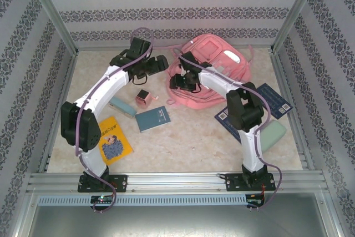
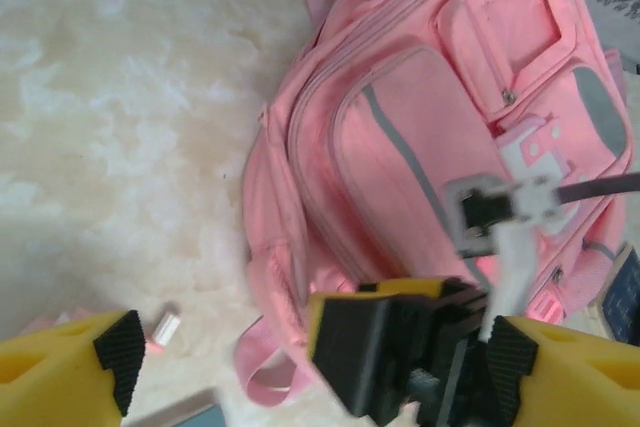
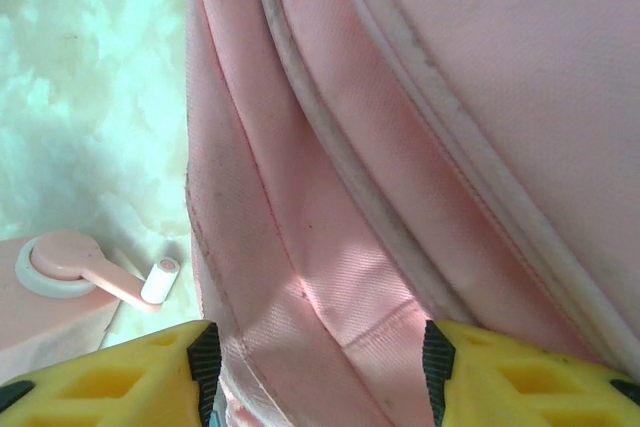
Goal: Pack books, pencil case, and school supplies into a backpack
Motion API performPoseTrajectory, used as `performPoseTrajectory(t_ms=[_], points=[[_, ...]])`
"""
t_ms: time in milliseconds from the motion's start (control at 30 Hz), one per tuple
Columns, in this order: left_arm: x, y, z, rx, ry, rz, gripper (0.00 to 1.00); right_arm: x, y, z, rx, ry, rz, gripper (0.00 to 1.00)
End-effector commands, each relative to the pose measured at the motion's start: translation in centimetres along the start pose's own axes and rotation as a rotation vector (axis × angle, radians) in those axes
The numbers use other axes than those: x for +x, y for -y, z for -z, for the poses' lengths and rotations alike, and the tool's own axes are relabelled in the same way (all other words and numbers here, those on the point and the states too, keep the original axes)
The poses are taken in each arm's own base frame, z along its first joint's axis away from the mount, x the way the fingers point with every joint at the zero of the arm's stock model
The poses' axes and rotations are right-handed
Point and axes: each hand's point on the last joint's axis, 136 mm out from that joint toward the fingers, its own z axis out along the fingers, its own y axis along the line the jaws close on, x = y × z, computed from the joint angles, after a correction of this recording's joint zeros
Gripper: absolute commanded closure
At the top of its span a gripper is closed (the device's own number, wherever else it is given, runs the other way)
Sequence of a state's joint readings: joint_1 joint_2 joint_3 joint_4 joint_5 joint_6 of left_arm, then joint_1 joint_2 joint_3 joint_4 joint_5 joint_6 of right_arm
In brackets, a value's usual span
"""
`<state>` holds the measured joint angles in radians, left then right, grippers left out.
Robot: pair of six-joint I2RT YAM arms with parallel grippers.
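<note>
From the overhead camera, the large pink fabric backpack [image 1: 224, 62] with white trim lay flat just right of centre at the back of the pale marbled table [image 1: 194, 142]. The left gripper [image 1: 160, 64] hung just beside its left edge, and the right gripper [image 1: 178, 80] sat against that same edge. A shiny pinkish-brown cube-like box [image 1: 143, 97] stood near the left arm, with a thin grey-teal book [image 1: 153, 119] and a thin yellow book [image 1: 113, 140] nearer the bases. Two dark navy books [image 1: 273, 101] lay right of the backpack, partly under the right arm. In the left wrist view, the left gripper [image 2: 315, 362] had its jaws spread wide with nothing held, facing the backpack [image 2: 420, 137], whose front pockets faced up. In the right wrist view, the right gripper [image 3: 315, 362] had its jaws partly apart astride a fold of the backpack [image 3: 420, 97]; whether they pinched the fabric could not be told. The cube-like box [image 3: 55, 312], a crank handle on its face, stood just left of that fold.
</note>
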<state>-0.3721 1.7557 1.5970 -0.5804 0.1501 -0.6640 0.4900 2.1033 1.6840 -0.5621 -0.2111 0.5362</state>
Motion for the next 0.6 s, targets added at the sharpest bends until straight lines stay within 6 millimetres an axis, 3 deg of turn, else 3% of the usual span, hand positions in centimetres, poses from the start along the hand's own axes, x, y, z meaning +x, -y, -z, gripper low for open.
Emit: performPoseTrajectory(t_ms=[0, 33, 233, 467, 500, 567], points=[[2.5, 0.3, -0.2, 0.032, -0.004, 0.015, 0.08, -1.9, 2.4, 6.6, 0.093, 0.151, 0.021, 0.38], [3.3, 0.4, 0.1, 0.038, -0.002, 0.018, 0.0, -1.6, 3.4, 7.8, 0.114, 0.169, 0.01, 0.37], [7.5, 1.3, 0.8, 0.063, -0.013, -0.001, 0.0, 2.4, 10.5, 12.3, 0.204, 0.209, -0.101, 0.26], [11.1, 2.6, 1.7, 0.063, -0.021, -0.061, 0.0, 9.7, 19.0, 13.5, 0.302, 0.16, -0.262, 0.09], [11.3, 2.6, 1.7, 0.064, -0.021, -0.067, 0.0, 10.5, 19.7, 13.5, 0.313, 0.159, -0.278, 0.02], [12.0, 2.5, 1.8, 0.057, -0.031, -0.083, 0.0, 12.2, 20.8, 13.5, 0.317, 0.149, -0.315, 0.02]])
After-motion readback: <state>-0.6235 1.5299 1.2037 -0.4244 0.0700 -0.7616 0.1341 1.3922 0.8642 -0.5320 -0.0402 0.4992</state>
